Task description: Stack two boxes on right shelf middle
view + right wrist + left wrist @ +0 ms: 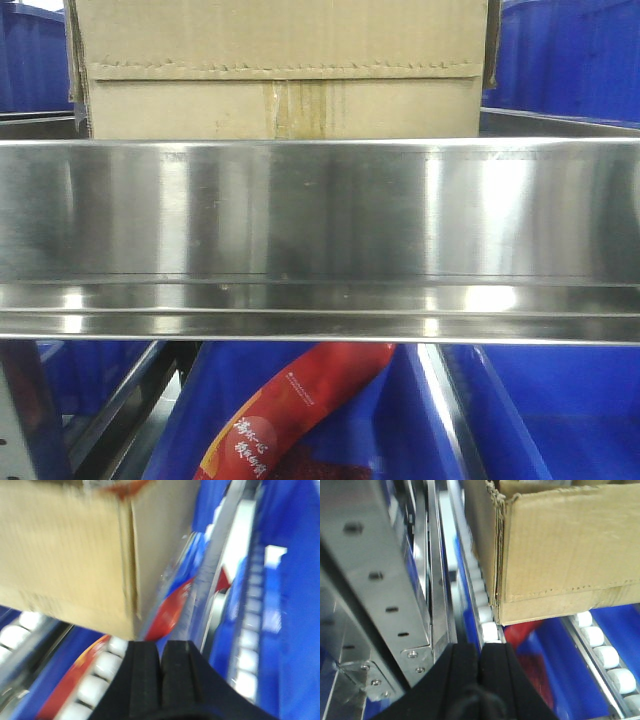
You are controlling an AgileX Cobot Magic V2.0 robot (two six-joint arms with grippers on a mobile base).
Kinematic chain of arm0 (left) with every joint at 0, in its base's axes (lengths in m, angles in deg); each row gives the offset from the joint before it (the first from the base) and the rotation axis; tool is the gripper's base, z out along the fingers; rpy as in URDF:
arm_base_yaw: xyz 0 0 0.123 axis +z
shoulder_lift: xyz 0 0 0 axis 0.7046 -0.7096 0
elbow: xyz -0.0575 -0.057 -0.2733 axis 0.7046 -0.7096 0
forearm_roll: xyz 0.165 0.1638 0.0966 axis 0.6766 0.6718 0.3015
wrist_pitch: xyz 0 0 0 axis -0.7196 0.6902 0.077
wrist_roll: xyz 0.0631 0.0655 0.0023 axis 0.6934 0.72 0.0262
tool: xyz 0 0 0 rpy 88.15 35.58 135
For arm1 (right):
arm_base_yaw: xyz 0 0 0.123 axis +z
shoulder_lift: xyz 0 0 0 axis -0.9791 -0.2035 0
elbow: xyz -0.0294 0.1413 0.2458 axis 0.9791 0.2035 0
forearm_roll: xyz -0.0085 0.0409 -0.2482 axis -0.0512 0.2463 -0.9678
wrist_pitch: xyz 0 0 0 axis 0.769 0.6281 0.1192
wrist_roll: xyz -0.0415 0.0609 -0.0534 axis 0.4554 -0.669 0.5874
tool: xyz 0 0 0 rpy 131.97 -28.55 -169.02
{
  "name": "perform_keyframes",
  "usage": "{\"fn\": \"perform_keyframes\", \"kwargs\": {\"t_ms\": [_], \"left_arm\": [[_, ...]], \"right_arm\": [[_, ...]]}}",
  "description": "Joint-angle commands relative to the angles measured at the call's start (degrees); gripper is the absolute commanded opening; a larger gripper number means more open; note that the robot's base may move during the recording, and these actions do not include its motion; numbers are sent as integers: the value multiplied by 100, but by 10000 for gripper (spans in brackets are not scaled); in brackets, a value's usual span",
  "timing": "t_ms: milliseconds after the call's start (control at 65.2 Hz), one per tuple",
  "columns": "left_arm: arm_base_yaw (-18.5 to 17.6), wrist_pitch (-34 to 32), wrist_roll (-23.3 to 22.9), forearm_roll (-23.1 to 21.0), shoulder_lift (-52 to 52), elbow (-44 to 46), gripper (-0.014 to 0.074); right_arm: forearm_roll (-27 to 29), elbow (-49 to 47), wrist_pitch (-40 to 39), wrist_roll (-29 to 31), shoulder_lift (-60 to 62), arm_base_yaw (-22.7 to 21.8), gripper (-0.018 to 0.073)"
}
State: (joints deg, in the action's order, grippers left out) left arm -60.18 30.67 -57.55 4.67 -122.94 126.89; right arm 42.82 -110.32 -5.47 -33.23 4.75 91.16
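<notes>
Flanking one brown cardboard box [280,65] from both sides: that is the arrangement at this moment. Front view: box sits on the shelf [320,215] level behind the wide mirror-like steel lip, roughly centred, serrated flap edge and clear-tape strip facing the camera; blue bins [560,60] stand to either side of it and below. A red packet [300,415] lies in a lower bin. Left wrist view: left gripper [480,652] has its black fingers pressed together, nothing between them; the box's near lower corner lies ahead and to the right of the tips, apart from them, resting over white rollers [487,630]. A perforated grey upright [375,580] runs along the gripper's left. Right wrist view (blurred): right gripper [161,655] likewise closed and empty; the box corner lies ahead and to its left, close but not touching. Judgement: the box's long axis runs across the shelf front, left to right, so each arm faces one end; the right gripper looks slightly nearer its corner, though blur makes this uncertain. Only one box is visible. Next move likely depends on both grippers closing inward against opposite ends evenly; an uneven push could skew the box on the rollers.
</notes>
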Motion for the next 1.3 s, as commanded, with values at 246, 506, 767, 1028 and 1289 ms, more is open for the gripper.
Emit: {"fn": "perform_keyframes", "kwargs": {"t_ms": [246,506,767,1028,1289], "left_arm": [[33,-1675,-14,47,2260,-2145,-111],[33,-1685,-14,47,2833,-2443,-111],[33,-1674,-14,47,2847,-2443,-111],[33,-1674,-14,47,2847,-2443,-111],[271,-1783,-14,-201,2964,-2605,-111]], "right_arm": [[-46,2046,-1829,347,1741,-13,-162],[-46,2498,-2274,347,2348,-13,-162],[-46,2498,-2303,347,2348,-13,-162],[-46,2498,-2303,347,2348,-13,-162],[-46,2498,-2303,347,2348,-13,-162]]}}
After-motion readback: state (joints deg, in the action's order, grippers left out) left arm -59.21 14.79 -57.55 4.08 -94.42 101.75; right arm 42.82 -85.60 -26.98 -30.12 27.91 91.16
